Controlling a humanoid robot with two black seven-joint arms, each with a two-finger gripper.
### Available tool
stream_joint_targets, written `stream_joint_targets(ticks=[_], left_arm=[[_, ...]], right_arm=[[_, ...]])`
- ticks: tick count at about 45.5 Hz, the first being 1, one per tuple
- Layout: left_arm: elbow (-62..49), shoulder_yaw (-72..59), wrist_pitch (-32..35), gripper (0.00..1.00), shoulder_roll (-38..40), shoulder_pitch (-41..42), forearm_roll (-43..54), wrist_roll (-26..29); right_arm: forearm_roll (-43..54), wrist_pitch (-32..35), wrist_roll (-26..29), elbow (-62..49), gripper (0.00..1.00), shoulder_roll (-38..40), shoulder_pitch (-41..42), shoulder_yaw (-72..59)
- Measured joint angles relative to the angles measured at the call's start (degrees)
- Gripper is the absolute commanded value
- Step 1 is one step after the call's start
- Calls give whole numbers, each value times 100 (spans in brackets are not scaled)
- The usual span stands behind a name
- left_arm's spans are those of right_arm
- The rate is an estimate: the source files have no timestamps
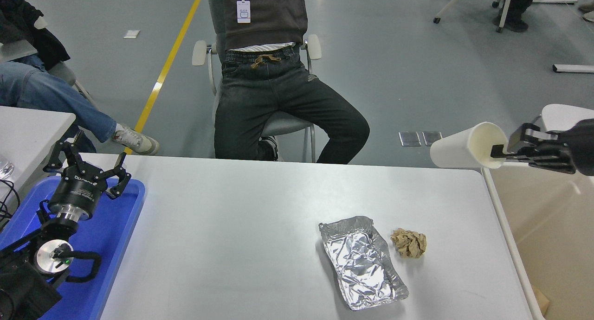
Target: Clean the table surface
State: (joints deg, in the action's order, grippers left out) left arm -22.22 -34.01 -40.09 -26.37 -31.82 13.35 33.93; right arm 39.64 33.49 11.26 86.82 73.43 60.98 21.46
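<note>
The table surface (241, 236) is a wide white-grey top. On it lie a crumpled foil tray (362, 262) and, just to its right, a crumpled brown paper ball (409, 243). My right gripper (503, 149) comes in from the right edge, shut on the rim of a white paper cup (466, 152). The cup lies sideways in the air above the table's far right corner, its mouth facing right. My left gripper (86, 160) is parked at the lower left over a blue tray (118, 227), fingers spread open and empty.
A tan bin or box (552, 227) stands beside the table's right edge. A person sits on a chair (278, 123) at the far side. Another person's legs (55, 102) and a smaller white table (28, 125) are at the left.
</note>
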Motion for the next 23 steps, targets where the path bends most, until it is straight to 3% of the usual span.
stream_joint_targets(ticks=[23], left_arm=[[2,0,1,100,0,0,1,0]], right_arm=[[3,20,-374,-1711,0,-388,-668,-34]])
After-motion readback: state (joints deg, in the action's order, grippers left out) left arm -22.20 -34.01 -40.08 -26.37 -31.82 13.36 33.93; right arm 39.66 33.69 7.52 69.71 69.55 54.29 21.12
